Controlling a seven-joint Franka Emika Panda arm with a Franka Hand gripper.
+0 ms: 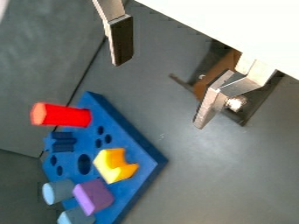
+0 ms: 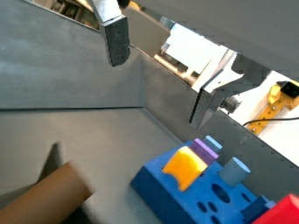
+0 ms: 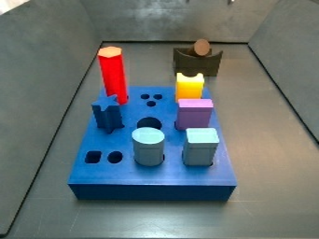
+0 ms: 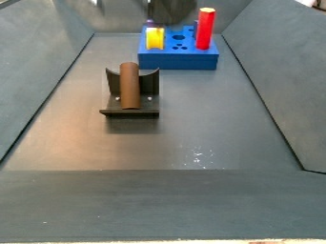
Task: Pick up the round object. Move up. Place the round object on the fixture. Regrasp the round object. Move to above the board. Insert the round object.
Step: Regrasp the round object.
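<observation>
I see the round object (image 4: 128, 85) lying in the fixture (image 4: 132, 107) notch, at 12 o'clock from the board (image 3: 112, 163). Gripper (image 1: 163, 79) released, empty, raised above the floor.

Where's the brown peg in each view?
Wrist view: brown peg on the fixture, beyond the open, empty gripper.
Wrist view: peg low in the near corner.
Side view: peg end-on, behind the board.
Side view: peg mid-floor in the fixture.
Shared landmark: red peg.
</observation>
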